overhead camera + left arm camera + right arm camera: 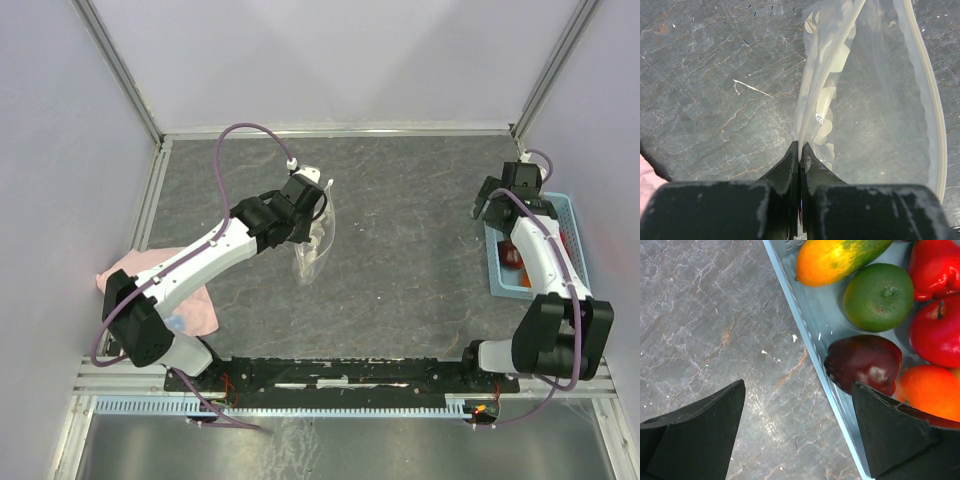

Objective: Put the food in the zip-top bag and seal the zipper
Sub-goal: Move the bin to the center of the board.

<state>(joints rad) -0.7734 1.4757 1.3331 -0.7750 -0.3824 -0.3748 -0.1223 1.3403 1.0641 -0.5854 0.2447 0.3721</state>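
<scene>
My left gripper [312,196] [800,146] is shut on the zipper [812,95], the whitish edge strip of the clear zip-top bag [314,243] [875,100]. The bag hangs from it down to the table, with white printed spots showing. My right gripper [497,205] [797,387] is open and empty over the left wall of the light-blue basket [565,215] [810,310]. The food lies in the basket: an orange-yellow mango [837,257], a green fruit [879,296], a dark maroon one [865,362], red ones [935,330] and an orange one [930,392].
A pink cloth [165,290] lies under my left arm at the table's left edge. The dark stone-patterned table [410,230] stretches between the bag and the basket. Metal frame posts stand at the back corners.
</scene>
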